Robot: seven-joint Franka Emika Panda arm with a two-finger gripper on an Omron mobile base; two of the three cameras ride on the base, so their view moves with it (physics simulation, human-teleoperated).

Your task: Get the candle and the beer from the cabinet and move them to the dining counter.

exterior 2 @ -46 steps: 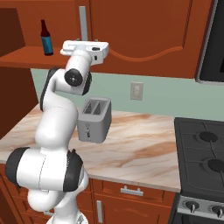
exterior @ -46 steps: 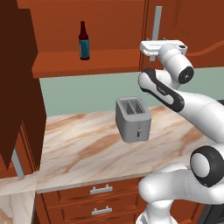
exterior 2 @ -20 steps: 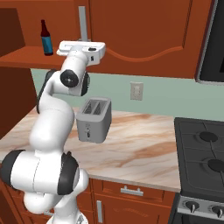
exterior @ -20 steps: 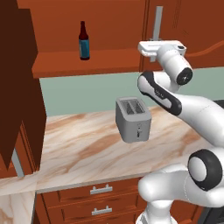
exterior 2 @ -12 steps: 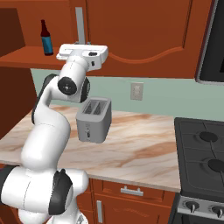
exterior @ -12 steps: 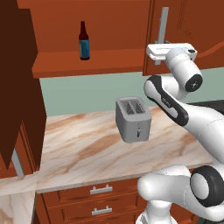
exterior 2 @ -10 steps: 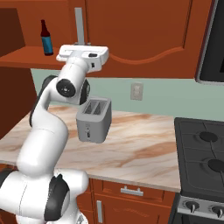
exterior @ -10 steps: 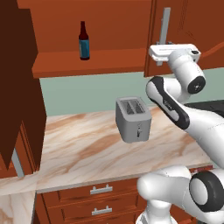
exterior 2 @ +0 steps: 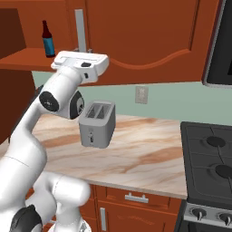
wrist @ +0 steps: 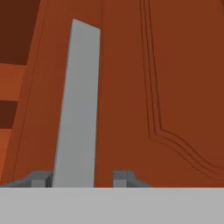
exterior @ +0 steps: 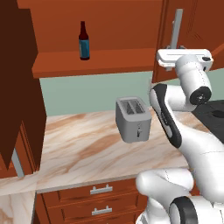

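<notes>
Two fingertips [wrist: 44,178] are now standing apart around the grey handle [wrist: 78,105] of the right cabinet [exterior: 192,26] door, after being clenched a second ago; the gripper [wrist: 83,178] is released, gripping nothing. Farther left, the beer [exterior: 83,41] is standing on the open shelf, ungrasped; candle unseen.

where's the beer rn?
The beer stands upright on the open cabinet bottom shelf, upper left in both base views, left of the grey door handle and above the toaster.
</notes>
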